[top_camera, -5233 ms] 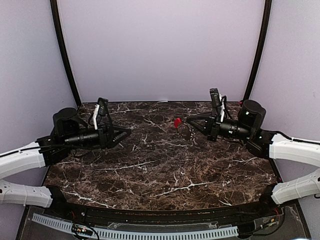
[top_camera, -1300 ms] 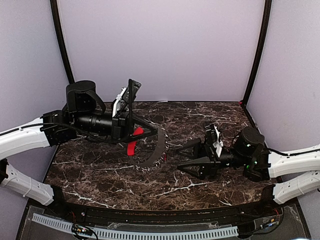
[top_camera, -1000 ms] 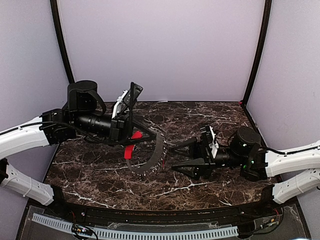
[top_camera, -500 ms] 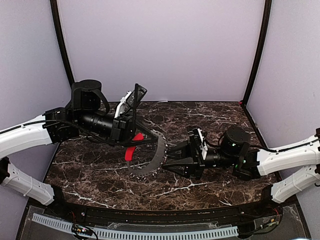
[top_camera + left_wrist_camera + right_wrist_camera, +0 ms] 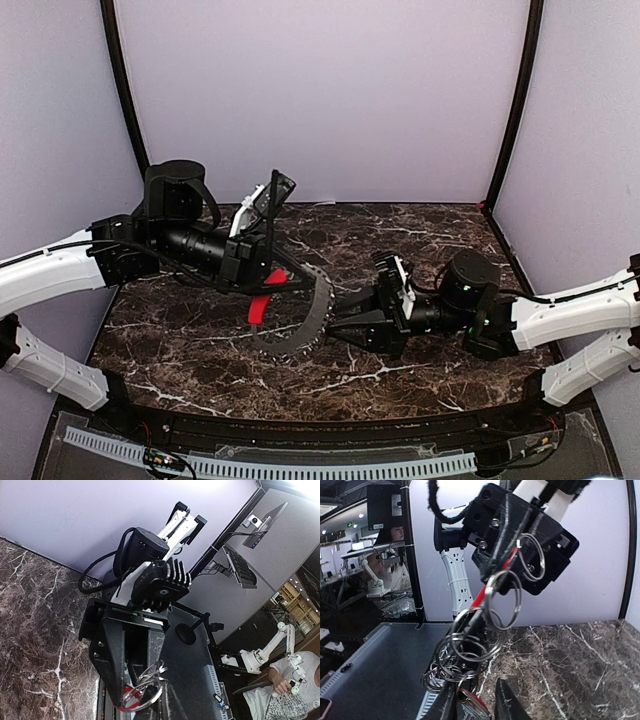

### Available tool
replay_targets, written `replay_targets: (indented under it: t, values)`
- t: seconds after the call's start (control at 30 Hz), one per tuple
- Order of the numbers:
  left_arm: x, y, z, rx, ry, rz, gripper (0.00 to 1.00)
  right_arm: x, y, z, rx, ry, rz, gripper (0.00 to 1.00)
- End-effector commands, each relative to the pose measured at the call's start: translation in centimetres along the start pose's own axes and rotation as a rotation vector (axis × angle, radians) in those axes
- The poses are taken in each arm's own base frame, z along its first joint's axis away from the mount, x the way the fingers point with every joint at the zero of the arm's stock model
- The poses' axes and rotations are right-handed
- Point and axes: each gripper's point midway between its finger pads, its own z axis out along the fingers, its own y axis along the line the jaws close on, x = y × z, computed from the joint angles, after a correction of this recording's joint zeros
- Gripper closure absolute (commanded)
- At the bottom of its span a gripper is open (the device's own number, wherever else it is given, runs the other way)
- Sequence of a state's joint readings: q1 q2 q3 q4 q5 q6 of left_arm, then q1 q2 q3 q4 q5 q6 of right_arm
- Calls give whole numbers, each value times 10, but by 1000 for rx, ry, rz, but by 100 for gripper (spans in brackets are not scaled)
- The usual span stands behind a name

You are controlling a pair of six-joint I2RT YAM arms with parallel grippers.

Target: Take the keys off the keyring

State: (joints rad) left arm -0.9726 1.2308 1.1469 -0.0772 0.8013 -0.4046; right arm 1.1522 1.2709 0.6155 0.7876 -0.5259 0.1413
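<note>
Keyring (image 5: 324, 308) hangs in the air above the middle of the worktop (image 5: 430, 240), pinched by the left end effector (image 5: 280, 278), whose fingers are closed on the ring's red sleeve (image 5: 262, 300). From that grip the silvery wire curves down and round toward the right end effector (image 5: 334, 324), which meets it from the other side. In the right wrist view that end effector's fingers (image 5: 506, 705) stand open, on either side of the small red head of the key (image 5: 471, 701) at the bottom edge. Just above them a bunch of small split rings (image 5: 454, 659) dangles on the keyring, crowding the view and covering part of the left end effector behind; two more loops hang higher along the sleeve. In the left wrist view the right arm's wrist fills the centre, its finned black housing (image 5: 160, 582) on top, blocking most of what lies beyond. Past the worktop's edge are a monitor (image 5: 261, 524) on a stand, another white arm (image 5: 272, 647) and a person (image 5: 295, 692) in a white patterned shirt. Lilac walls (image 5: 320, 100) close in the back and sides, and a white slotted duct (image 5: 270, 466) runs along the near edge. A green sign (image 5: 351, 525) in the background is too small to read
</note>
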Motion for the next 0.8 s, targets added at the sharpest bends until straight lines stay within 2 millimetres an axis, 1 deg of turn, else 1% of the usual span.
replay_targets:
  t: [0.0,0.1,0.17,0.2,0.3,0.53,0.67,0.77]
  values:
    - [-14,-14,-7,29,-30,32,100,-21,9,4,-49,-57,-35,81]
    - [-14,-13,-8,20,-34,34,100,-22,12,3,-64,-55,-30,93]
    - [-14,-13,-9,16,-34,33,100,-21,12,3,-63,-48,-25,99]
    - [-13,-13,-10,14,-33,33,100,-20,12,3,-59,-41,-22,100]
    - [-15,-7,-13,-26,-48,34,100,-17,8,2,-35,-21,-16,100]
    - [-16,-4,-24,-60,-73,38,100,-9,-7,-8,89,47,-36,100]
    - [-13,0,-26,-68,-72,30,100,-11,-18,-16,172,67,-56,100]
    - [-10,4,-25,-69,-63,24,100,-16,-21,-19,207,69,-70,100]
